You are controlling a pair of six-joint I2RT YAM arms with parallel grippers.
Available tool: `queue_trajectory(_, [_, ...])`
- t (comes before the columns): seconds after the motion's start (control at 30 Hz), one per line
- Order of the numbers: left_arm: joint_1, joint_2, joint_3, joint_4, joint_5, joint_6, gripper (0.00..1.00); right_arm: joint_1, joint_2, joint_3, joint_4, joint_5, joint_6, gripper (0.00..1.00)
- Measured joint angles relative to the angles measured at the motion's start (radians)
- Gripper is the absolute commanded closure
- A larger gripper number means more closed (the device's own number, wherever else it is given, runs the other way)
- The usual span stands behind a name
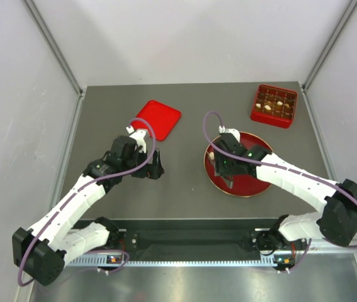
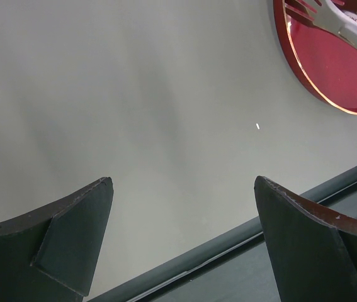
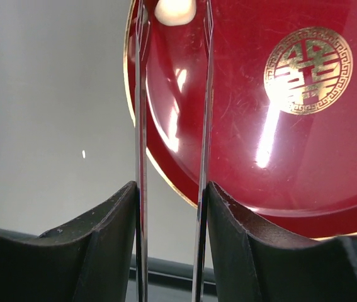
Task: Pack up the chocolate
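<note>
so the right claw [image 3: 172, 189] is clenched on a pair of thin metal tongs [image 3: 141, 126], one blade flat against each finger, and the blades reach out over the left edge of the red plate [image 3: 241, 157]. Right between the tong tips sits a cream chocolate [image 3: 175, 11], just inside the plate's gold rim. Can't tell if the tips are actually pinching it or just flanking it. The gold emblem [image 3: 308, 69] on the plate is off to the right of the tongs

From the top view the plate sits right of the middle of the grey counter [image 1: 184, 189]. The red compartment box [image 1: 271, 119] is in the far right corner, just beyond the plate. Dark dividers split it into small cells and several cells hold pieces [image 1: 267, 107], cream and brown ones, one per cell as far as I can see. They're too small to count properly. The red lid [image 1: 159, 118] lies flat on the far side of the counter, left of centre, well away from the box

The left claw [image 2: 183, 182] is released, fingers spread wide with only counter showing between them. It hangs well above the counter, left of the plate, and a bit of the plate's rim shows in the top right corner of its own camera
</note>
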Motion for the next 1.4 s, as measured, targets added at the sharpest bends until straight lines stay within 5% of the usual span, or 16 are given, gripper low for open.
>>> queue_trajectory(1.4, [0.000,0.000,0.000,0.000,0.001,0.000,0.01,-0.005,0.022,0.051,-0.085,0.095,-0.018,0.62])
